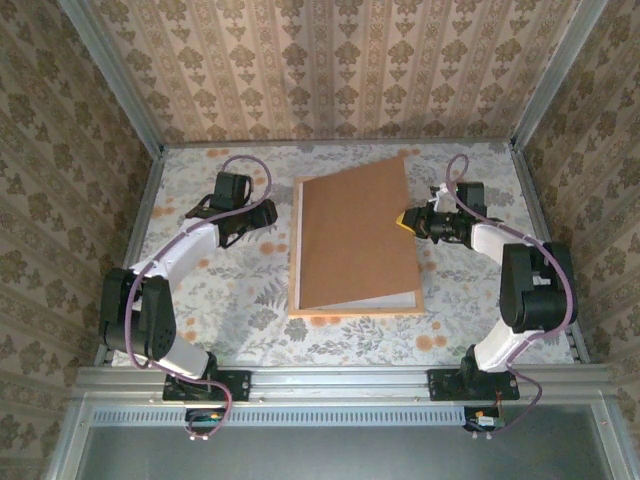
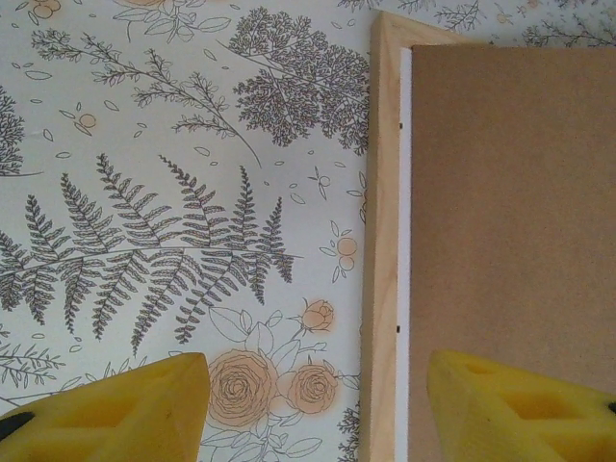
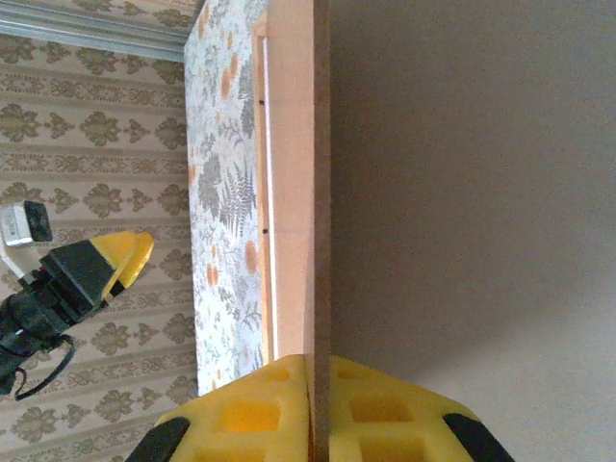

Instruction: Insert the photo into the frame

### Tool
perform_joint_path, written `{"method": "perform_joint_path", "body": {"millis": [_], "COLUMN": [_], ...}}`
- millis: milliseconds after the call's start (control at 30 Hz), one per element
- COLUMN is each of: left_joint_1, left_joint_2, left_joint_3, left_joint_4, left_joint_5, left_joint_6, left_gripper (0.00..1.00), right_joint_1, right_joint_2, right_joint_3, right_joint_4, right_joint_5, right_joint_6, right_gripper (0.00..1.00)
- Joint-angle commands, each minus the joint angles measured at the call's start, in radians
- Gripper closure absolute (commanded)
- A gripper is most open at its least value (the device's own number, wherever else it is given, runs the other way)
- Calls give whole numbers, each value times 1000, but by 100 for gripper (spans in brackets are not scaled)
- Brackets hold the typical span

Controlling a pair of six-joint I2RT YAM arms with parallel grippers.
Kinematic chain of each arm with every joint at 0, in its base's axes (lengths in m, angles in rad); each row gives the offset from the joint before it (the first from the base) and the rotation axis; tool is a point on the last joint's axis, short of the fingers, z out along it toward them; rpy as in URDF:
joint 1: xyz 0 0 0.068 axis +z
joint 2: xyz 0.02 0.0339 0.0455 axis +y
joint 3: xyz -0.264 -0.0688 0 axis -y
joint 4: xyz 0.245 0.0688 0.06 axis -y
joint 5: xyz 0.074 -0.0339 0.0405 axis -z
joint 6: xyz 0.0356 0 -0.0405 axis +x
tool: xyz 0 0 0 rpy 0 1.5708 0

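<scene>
Pinching the right edge of the plain brown backing board (image 1: 355, 235), the yellow-fingered right gripper (image 3: 313, 409) is holding it tilted over the thin light-wood rectangular frame (image 2: 380, 241) at the middle of the table (image 1: 250, 310). A white sliver inside is seemingly the white-bordered photo (image 2: 405, 192). Nearby, the left gripper (image 2: 318, 395) is hovering, jaws apart, and lowering the board squarely is looking wisest.

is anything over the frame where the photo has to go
Yes: the brown backing board covers the opening of the frame, its right edge pinched by the right gripper. A white strip shows beneath its left edge; whether that is the photo is unclear.
</scene>
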Motion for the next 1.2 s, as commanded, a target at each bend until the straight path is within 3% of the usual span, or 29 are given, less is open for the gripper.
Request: {"method": "perform_joint_path", "body": {"millis": [0,267,467,1167], "left_joint_1": [3,-1,-17,-49], "left_joint_2": [14,35,126,328], "left_joint_3": [-10,-21,-4,90], "left_joint_4": [5,15,75,129], "left_joint_5": [16,18,124,189], "left_joint_6": [12,2,-61,-103], "left_gripper": [37,36,34,23], "right_joint_1": [24,31,49,105], "right_joint_2": [43,88,94,171], "right_joint_3": [-11,-4,25,202], "right_joint_4": [11,22,-82,-311], "right_joint_5": [27,38,108,198], "right_joint_6": [-28,-40,-108,-246], "right_gripper": [91,82,71,59]}}
